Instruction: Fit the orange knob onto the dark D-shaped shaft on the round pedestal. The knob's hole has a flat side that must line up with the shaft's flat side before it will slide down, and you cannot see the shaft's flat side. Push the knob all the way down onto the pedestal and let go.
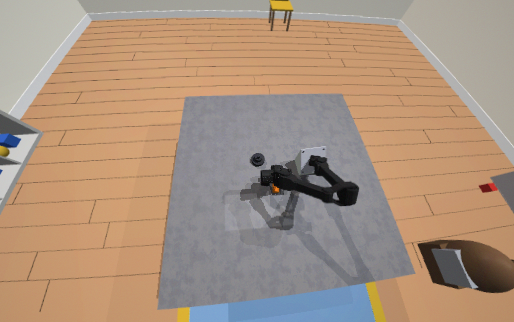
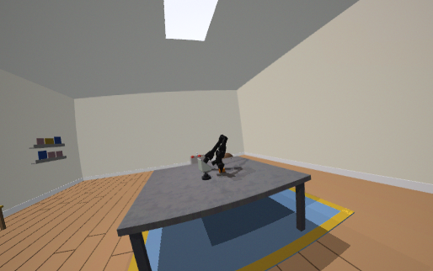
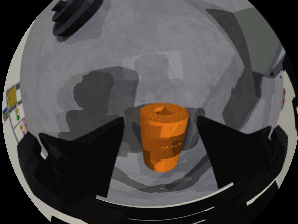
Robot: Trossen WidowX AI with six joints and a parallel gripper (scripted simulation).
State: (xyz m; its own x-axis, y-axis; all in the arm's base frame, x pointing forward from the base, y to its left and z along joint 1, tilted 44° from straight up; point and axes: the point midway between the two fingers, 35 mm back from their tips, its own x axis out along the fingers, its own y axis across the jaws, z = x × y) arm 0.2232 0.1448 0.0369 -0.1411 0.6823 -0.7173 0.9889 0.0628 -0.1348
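Note:
The orange knob (image 1: 276, 190) (image 2: 222, 171) (image 3: 164, 142) stands on the grey table, its hole facing up in the wrist view. My gripper (image 3: 162, 120) is open around it, one finger on each side, with a visible gap to the knob on both sides. In the top view the arm partly covers the knob. The dark round pedestal (image 1: 257, 159) (image 2: 205, 177) (image 3: 76, 19) stands apart from the knob, at the upper left in the wrist view. Its shaft's flat side cannot be made out.
A pale panel (image 1: 306, 162) (image 2: 203, 166) (image 3: 257, 40) stands on the table by the arm's base, right of the pedestal in the top view. The grey table (image 1: 215, 130) (image 2: 168, 198) bears the arm's shadows around the knob.

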